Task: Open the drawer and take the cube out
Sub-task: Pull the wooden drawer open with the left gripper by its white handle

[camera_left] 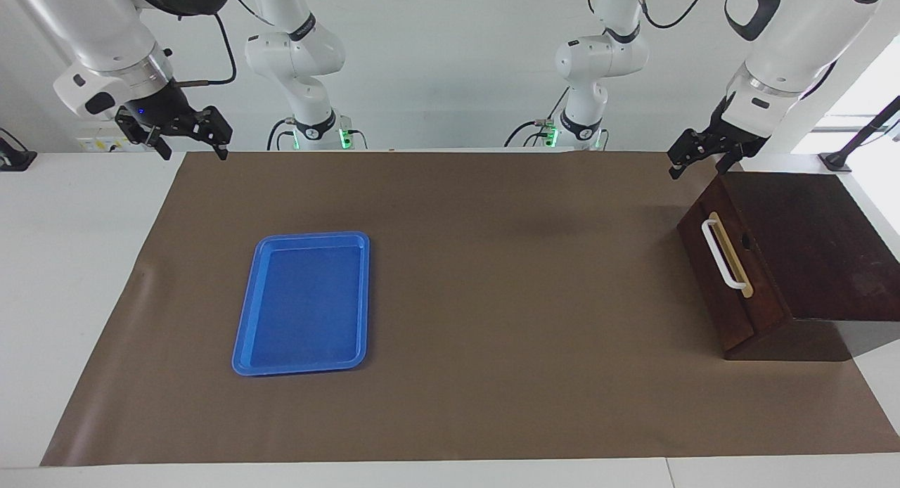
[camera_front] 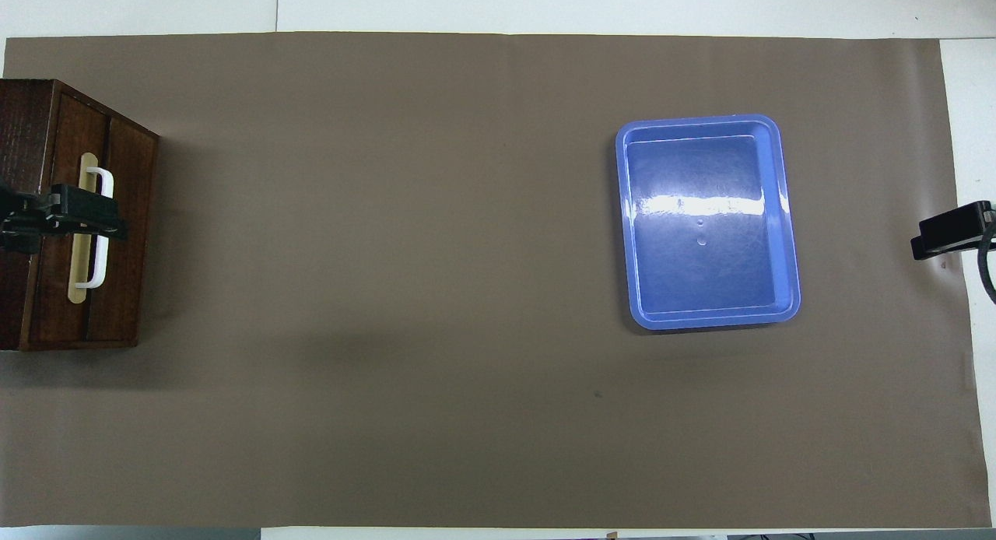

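Inspection of my station, task not yet begun. The drawer [camera_left: 731, 277] sits shut inside its dark wooden cabinet [camera_left: 815, 242] at my left arm's end of the surface [camera_left: 450, 403]. Its front faces the middle of the brown mat, which I judge deliberate: the white bar handle [camera_left: 721, 252] is presented toward open space, so the drawer has room to slide out. A small round hole [camera_left: 745, 243] lies just beside the handle's tan strip.

My left pincer [camera_left: 696, 161] hangs in the air high over the cabinet's handle side, released, fingers apart, grasping nothing. From above it overlaps the handle, but the facing view shows it raised and apart from it. I judge it staged for the pull.

My right pincer [camera_left: 193, 140] waits over the middle of the mat's edge at the right arm's end, likewise released and empty.

The cube is not visible; I presume it lies inside the shut drawer, but cannot confirm.

A blue tray [camera_left: 306, 302] lies empty on the mat toward the right arm's end, well apart from the cabinet, plausibly a receiving place.

No legible brand, label or writing found on any item.
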`<action>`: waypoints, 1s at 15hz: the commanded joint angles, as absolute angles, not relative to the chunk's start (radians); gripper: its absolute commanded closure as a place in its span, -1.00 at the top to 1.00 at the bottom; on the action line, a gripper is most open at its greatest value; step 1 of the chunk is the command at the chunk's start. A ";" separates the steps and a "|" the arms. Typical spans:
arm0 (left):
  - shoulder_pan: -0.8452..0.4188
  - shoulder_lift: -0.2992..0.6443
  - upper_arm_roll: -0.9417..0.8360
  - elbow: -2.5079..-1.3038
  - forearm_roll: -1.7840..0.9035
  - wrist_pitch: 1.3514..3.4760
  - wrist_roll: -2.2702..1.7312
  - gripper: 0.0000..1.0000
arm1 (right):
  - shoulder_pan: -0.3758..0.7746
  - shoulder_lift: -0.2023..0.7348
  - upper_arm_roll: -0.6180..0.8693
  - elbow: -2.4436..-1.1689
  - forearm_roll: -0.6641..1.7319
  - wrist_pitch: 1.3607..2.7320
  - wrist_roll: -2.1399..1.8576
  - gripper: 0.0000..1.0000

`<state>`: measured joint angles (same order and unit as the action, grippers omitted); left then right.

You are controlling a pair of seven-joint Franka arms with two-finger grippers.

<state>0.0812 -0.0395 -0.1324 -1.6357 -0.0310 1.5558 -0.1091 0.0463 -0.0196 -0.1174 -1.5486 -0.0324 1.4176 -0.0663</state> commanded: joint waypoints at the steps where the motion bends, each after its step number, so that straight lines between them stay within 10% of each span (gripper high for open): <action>1: 0.055 -0.031 -0.118 -1.625 -0.008 1.569 -0.092 1.00 | 0.040 -0.041 -0.112 -1.575 -0.040 1.428 -0.051 1.00; 15: 0.028 0.050 -0.120 -1.876 0.389 2.023 -0.044 1.00 | 0.040 -0.041 -0.112 -1.575 -0.040 1.428 -0.051 1.00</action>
